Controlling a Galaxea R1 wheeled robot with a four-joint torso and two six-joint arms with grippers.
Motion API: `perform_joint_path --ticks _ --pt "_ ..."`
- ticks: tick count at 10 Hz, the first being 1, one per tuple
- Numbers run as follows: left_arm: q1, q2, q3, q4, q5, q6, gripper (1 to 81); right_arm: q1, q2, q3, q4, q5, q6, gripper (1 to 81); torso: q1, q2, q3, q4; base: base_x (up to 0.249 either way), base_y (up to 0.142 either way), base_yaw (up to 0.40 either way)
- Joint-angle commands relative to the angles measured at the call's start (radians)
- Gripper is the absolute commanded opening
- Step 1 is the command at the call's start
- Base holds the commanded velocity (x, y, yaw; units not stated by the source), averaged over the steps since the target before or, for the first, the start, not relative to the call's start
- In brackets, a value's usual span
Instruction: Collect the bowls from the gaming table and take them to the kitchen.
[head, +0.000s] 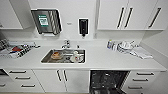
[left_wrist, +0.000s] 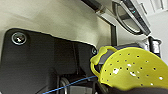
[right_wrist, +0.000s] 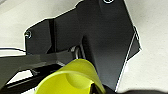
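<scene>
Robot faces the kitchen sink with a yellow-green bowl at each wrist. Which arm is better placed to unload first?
Hard to call. Perforated bowl at the left wrist, plain bowl at the right; the sink sits slightly left of centre, so perhaps left.

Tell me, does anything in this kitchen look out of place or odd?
Mostly tidy. The dishwasher under the countertop stands open, and dishes sit in the sink. The yellow-green bowl is dotted with holes, like a strainer.
</scene>
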Motion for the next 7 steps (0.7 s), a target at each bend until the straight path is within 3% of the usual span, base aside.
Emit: perform_joint_path --ticks 1,4,5,7 --pt "-0.161 -0.175 0.123 0.124 -0.064 -0.153 1.0 0.024 -0.004 0.005 0.001 -0.044 0.001 1.0 0.0 0.0 -0.022 0.0 0.0 0.0 0.0" --pt "-0.288 -0.267 0.27 0.17 -0.047 -0.219 1.0 0.024 -0.005 0.005 0.001 -0.044 0.003 1.0 0.0 0.0 -0.093 0.0 0.0 0.0 0.0" --pt "-0.339 -0.291 0.303 0.205 -0.031 -0.268 1.0 0.025 -0.007 0.005 0.001 -0.042 0.003 1.0 0.0 0.0 -0.125 0.0 0.0 0.0 0.0" --pt "-0.449 -0.31 0.323 0.317 -0.007 -0.408 1.0 0.025 -0.005 0.006 0.001 -0.041 0.003 1.0 0.0 0.001 -0.182 0.0 0.0 0.0 0.0"
